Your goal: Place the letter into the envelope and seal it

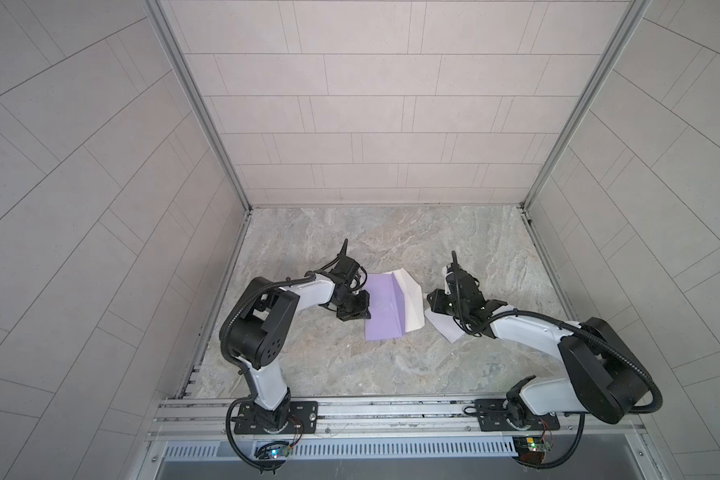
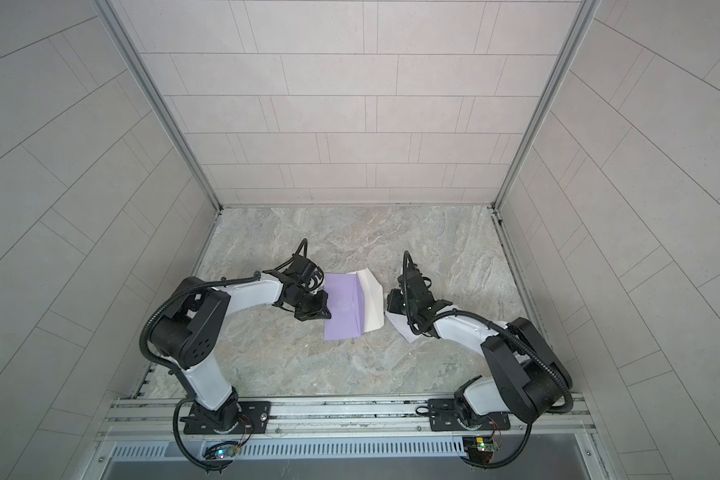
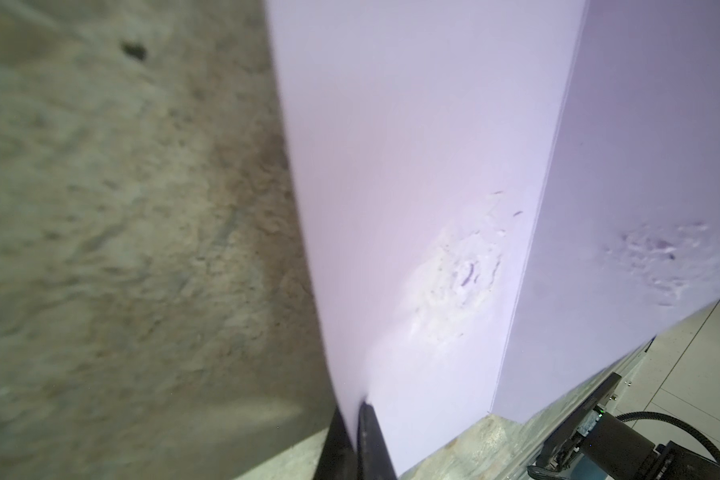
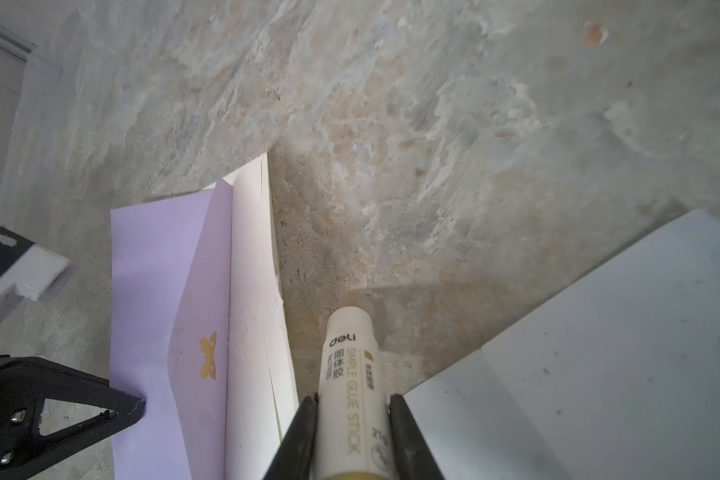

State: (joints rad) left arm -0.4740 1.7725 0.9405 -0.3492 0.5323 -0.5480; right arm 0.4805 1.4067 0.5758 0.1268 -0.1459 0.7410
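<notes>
A purple envelope [image 1: 385, 309] lies mid-table in both top views, its white-lined flap [image 1: 410, 301] open toward the right. My left gripper [image 1: 363, 309] is shut on the envelope's left edge, and the left wrist view shows the thin paper pinched between its fingers [image 3: 371, 432]. My right gripper [image 4: 352, 401] is shut on a white glue stick [image 4: 348, 345], whose end points at bare table just right of the flap [image 4: 254, 311]. A white sheet [image 1: 445, 330] lies flat under the right gripper; I cannot tell whether it is the letter.
The marble-patterned table [image 1: 350, 365] is walled by tiled panels on three sides, with a metal rail [image 1: 391, 409] along the front carrying both arm bases. The envelope's purple face shows rough dried patches [image 3: 458, 278].
</notes>
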